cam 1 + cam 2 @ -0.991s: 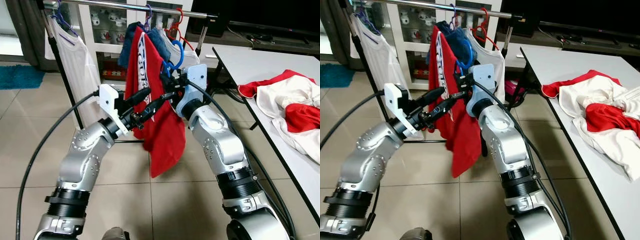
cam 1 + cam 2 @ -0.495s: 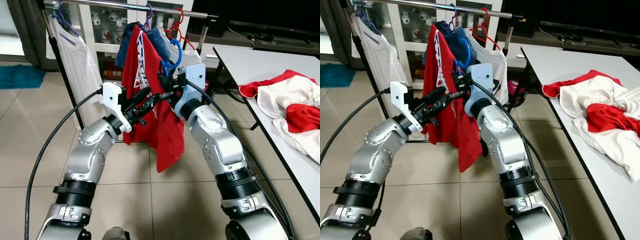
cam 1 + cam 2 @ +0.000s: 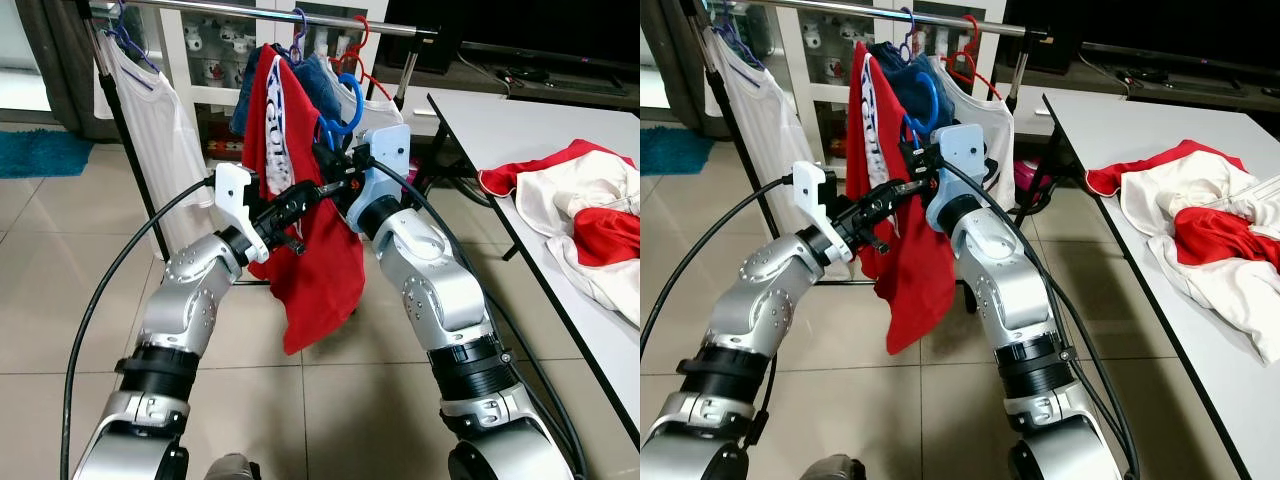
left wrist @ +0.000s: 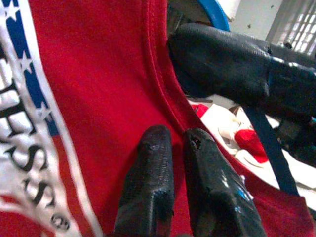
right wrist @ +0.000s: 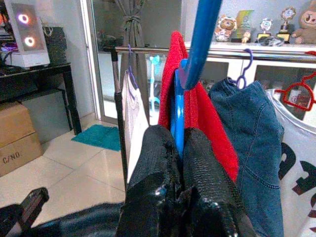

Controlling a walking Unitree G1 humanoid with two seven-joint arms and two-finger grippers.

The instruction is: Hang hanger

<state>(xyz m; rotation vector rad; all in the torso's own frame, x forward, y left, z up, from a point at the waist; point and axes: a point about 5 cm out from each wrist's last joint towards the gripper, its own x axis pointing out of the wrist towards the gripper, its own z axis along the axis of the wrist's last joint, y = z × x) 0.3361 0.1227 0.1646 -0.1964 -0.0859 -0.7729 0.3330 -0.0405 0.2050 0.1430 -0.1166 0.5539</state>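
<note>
The blue hanger [image 5: 190, 74] is thin, stiff plastic and light, but the red shirt [image 3: 310, 270] draped on it is soft and likely to swing and slide, so the best hold is on the hanger's stem just under the hook. The right pincer [image 5: 177, 143] has its 2 fingers clamped on that blue stem. The left pincer [image 4: 173, 143] has its 2 fingers pinched narrowly at the shirt's red collar seam, steadying the cloth. The shirt is bright red with a white band carrying dark letters and white stars on blue. Hanger and shirt are held up just below the steel rail [image 3: 300, 14], between a white garment [image 3: 150, 130] and a denim piece [image 5: 256, 128], with the hook not yet over the rail.
</note>
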